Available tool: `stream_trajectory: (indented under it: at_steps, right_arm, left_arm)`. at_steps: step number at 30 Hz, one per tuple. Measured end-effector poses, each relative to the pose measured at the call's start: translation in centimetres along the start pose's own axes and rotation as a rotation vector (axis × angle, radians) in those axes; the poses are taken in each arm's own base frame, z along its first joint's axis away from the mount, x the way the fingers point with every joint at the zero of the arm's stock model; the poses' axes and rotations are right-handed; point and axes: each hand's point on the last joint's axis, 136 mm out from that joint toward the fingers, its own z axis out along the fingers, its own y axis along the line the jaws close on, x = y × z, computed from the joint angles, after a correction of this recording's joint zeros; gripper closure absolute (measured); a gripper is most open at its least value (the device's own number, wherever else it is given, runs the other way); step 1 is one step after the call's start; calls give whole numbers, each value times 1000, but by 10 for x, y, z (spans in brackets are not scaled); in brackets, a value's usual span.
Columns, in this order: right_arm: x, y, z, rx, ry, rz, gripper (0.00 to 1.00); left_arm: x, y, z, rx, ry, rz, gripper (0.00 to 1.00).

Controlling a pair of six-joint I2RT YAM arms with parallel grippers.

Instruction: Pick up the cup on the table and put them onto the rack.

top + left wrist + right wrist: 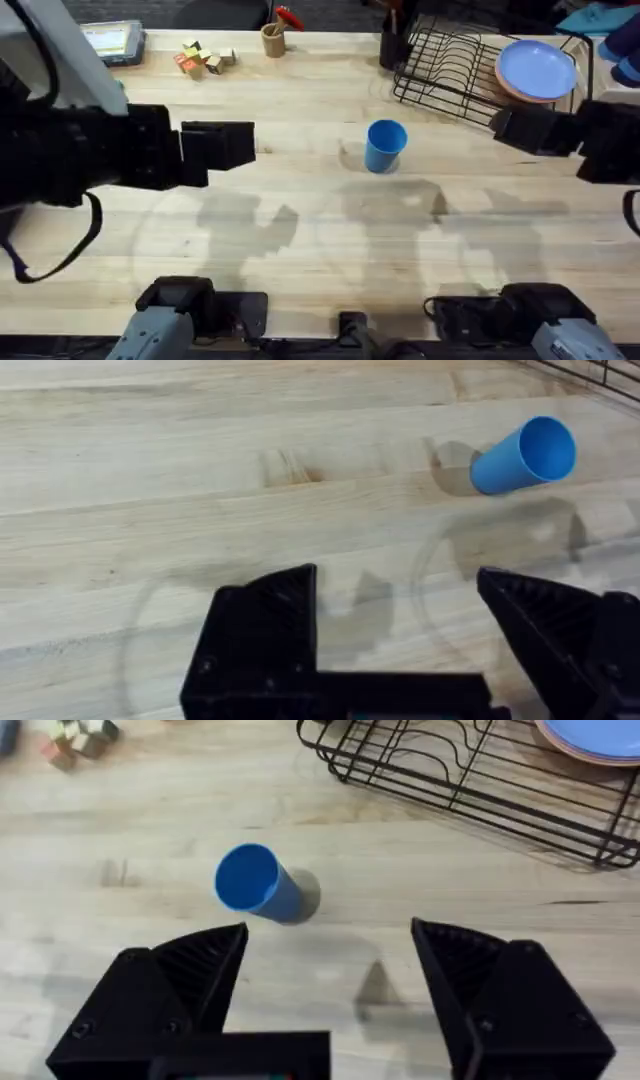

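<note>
Pale table (300, 200), upright sky-blue cup (385, 147)

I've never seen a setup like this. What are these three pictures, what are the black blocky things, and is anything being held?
You are looking at two robot arms at a wooden table, photographed at one moment by three cameras. One camera looks down from above; the other two sit on the arms' wrists, so each shows its own two black fingers at the bottom edge.

In the overhead view the left gripper reaches in from the left side and the right gripper from the right. In the wrist views, both the left gripper and the right gripper are open and hold nothing.

Between them a sky-blue cup stands upright on the table. Behind it is a black wire dish rack with a blue plate in it. Farther back are a small tan cup and some wooden blocks.
</note>
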Motion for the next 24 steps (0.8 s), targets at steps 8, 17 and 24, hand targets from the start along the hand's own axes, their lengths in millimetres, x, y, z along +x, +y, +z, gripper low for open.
stream_trajectory:
  at_steps: [8, 17, 24]
  right_arm:
    - [2, -3, 14, 7, 53, 44, 3]
    - [11, 1, 38, -5, 152, 39, 4]
    - [1, 28, 71, -86, 162, -31, 4]
  left_arm:
    - [0, -1, 0, 3, 1, 0, 8]
    - [0, -2, 0, 10, 0, 0, 8]
    - [0, -2, 0, 11, 0, 0, 8]
